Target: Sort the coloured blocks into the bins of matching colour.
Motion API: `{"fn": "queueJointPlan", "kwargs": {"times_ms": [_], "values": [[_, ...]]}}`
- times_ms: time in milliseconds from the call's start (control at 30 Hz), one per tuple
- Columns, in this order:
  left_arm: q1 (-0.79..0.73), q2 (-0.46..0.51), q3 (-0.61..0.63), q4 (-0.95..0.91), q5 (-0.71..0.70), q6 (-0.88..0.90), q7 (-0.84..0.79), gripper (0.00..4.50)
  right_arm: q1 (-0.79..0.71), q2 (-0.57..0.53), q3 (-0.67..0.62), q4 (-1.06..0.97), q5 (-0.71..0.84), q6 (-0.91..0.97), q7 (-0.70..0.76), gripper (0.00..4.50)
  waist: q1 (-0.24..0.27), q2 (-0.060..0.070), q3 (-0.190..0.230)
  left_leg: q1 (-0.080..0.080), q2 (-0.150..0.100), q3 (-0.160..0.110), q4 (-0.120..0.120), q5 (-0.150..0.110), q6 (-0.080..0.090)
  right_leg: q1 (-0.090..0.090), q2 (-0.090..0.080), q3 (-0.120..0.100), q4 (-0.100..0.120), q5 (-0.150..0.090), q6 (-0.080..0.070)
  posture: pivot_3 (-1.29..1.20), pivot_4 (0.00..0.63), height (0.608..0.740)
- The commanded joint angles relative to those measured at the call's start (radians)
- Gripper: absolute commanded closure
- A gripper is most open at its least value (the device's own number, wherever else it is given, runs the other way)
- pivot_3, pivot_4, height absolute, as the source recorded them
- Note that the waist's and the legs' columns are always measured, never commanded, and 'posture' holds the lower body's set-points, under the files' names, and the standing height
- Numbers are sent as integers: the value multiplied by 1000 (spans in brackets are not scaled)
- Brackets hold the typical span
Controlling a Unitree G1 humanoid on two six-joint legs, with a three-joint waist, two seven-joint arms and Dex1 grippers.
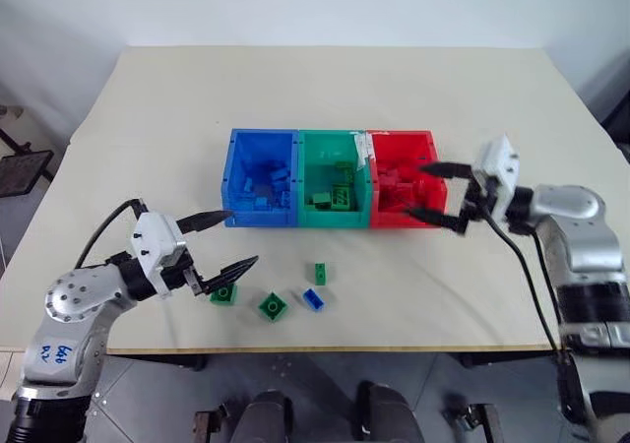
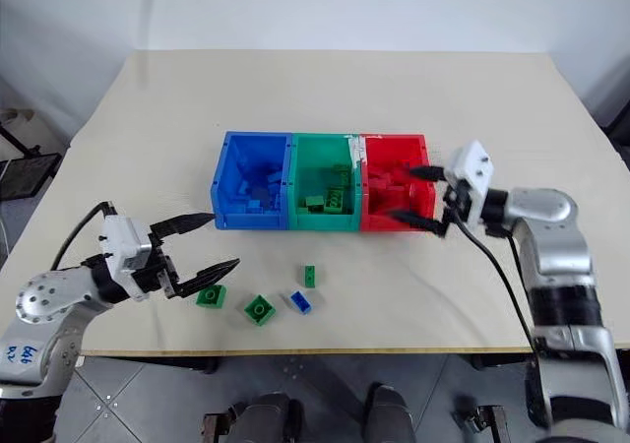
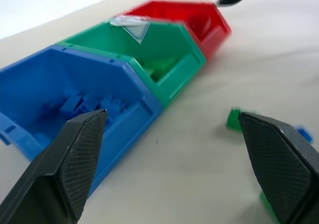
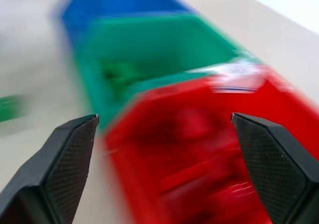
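Green brick (image 1: pixel 223 293) lies just at five o'clock of the spread, empty left gripper (image 1: pixel 225 240); the right gripper (image 1: pixel 434 195), released, flanks the red bin (image 1: pixel 426 148) at its three o'clock end.

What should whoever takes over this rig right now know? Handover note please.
Left gripper: open, empty, low over the table beside the loose blocks.
Right gripper: open, empty, at the red bin.
Bins: blue bin, green bin and red joined in a row mid-table; each already holds blocks of its own colour.
Left on the table in front of the bins: green square block, green square block, narrow green block, blue block.
To do: three greens into green, one blue into blue.
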Motion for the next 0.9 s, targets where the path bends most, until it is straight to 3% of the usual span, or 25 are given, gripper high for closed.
{"fn": "queueJointPlan", "kwargs": {"times_ms": [33, 167, 300, 733, 900], "values": [[-1, 38, 50, 81, 21, -70, -50, 0, 102, -69, -59, -96, 36, -91, 90, 38, -2, 0, 0, 0, 0, 0, 0, 0, 0, 0, 0, 0, 0, 0, 0, 0, 150, 740], [-20, 81, 68, 167, 15, -105, -115, 0, 235, -132, -80, -112, 49, -109, 152, 38, -2, 0, 0, 1, 0, 1, 0, 0, 0, 1, 0, 1, 0, 0, 0, 0, 150, 740], [-25, 102, 54, 183, 3, -118, -169, 0, 264, -140, -80, -99, 50, -104, 137, 38, -3, 0, 0, 1, 0, 2, 1, 0, 0, 0, 0, 1, 0, 0, 0, 0, 150, 740], [74, 116, 46, -24, -28, -3, -164, 0, 318, -134, -32, -324, 113, 20, 114, 38, 7, 0, 0, 1, 1, 0, 1, 0, 0, 1, 0, 1, 0, 0, 0, 0, 150, 740], [101, 112, 46, -75, -35, 21, -172, 0, 200, -89, 156, -433, 37, 179, 40, 38, 0, 0, 0, 1, 1, 0, 1, 0, 0, 1, 0, 1, 1, 0, 0, 0, 150, 740]]}}
